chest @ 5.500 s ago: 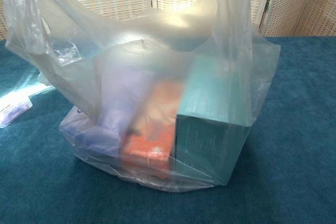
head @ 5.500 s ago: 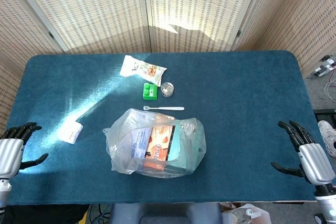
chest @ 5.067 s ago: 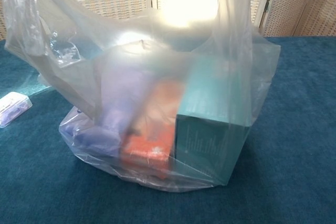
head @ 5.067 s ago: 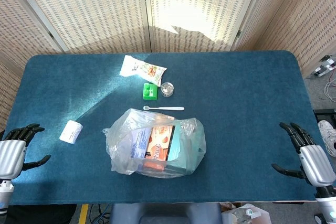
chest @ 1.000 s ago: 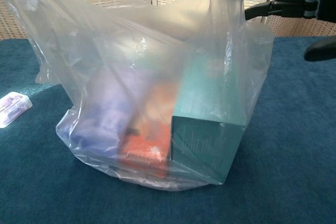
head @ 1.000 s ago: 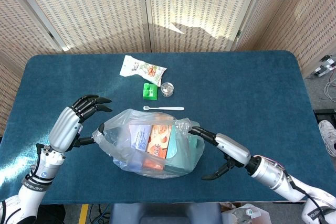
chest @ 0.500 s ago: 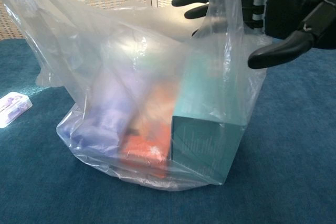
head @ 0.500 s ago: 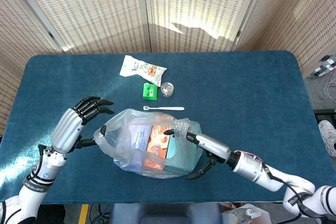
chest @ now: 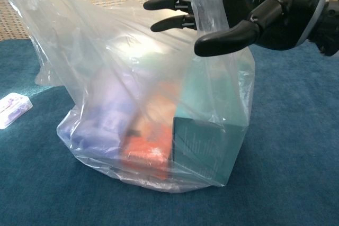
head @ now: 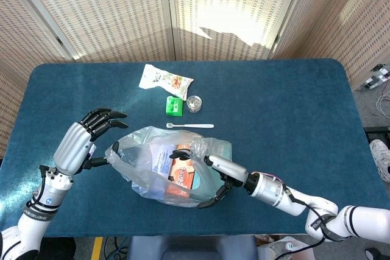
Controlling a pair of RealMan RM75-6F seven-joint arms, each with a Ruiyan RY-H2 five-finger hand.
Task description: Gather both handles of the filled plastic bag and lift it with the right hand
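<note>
Bag [head: 167, 172] sits mid-table [head: 292, 101], near edge. My right hand [head: 210, 165] is over its mouth, fingers spread, one handle [chest: 209, 3] draped across them, not gripped. My left hand [head: 76, 144] is open just beside the bag's left side.

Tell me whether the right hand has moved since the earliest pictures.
Yes. The right hand has left the table's right edge and moved left, over the plastic bag.

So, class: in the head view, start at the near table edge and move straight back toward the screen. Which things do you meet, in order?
Plastic bag with the right hand reaching into it → white spoon → green box beside the small clear cup → snack packet.
</note>
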